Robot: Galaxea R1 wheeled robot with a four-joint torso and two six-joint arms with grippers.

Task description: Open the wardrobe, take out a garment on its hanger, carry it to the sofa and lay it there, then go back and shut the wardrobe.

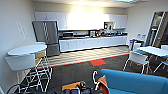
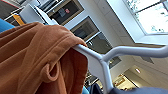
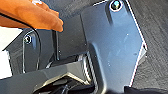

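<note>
The sofa [image 1: 136, 82] fills the lower right of the frame; the garment [image 1: 103, 86] on its hanger [image 1: 94, 76] sits apparently against its left end. A refrigerator [image 1: 47, 37] stands upper left, chairs [image 1: 137, 59] right.

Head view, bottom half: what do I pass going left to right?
White round table → white stool frame → red floor patch above the hanger and orange garment → blue sofa → white-and-teal chair

Bright ceiling glare, soft blur throughout
</note>
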